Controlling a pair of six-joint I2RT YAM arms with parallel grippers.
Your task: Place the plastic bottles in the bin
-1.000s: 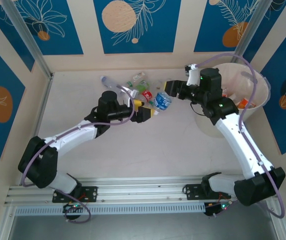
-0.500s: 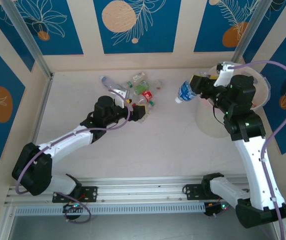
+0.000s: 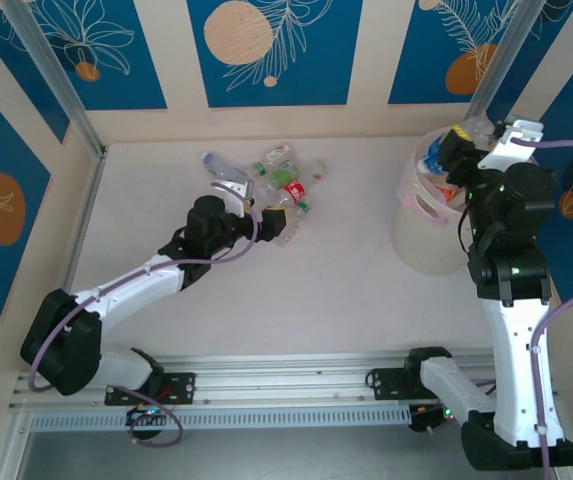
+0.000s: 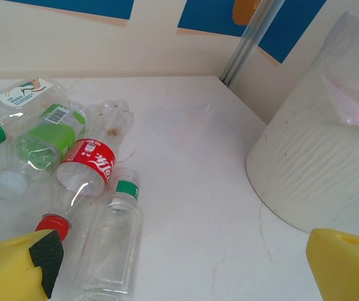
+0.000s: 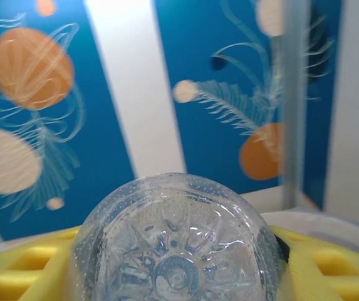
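Observation:
Several plastic bottles [image 3: 284, 178] lie in a loose pile at the back middle of the table. My left gripper [image 3: 272, 222] sits wide open at the pile's near edge. In the left wrist view, a clear bottle with a green band [image 4: 111, 241] lies just inside the left yellow finger [image 4: 13, 269], beside a red-labelled bottle [image 4: 89, 165] and a green-labelled one [image 4: 41, 139]. My right gripper [image 3: 448, 152] hovers over the bin [image 3: 418, 240], shut on a blue-labelled bottle [image 3: 433, 152]. That bottle's ribbed clear base [image 5: 178, 244] sits between the yellow fingers [image 5: 329, 266].
The bin stands at the right against the wall, with other bottles and orange scraps inside [image 3: 491, 205]. It appears as a pale ribbed wall [image 4: 314, 169] in the left wrist view. Metal posts stand at the back corners [image 3: 61, 85]. Open tabletop lies between pile and bin [image 3: 351, 250].
My right arm has lifted the blue-labelled bottle from the pile and swung it right to above the bin. My left gripper has edged to the left, still open.

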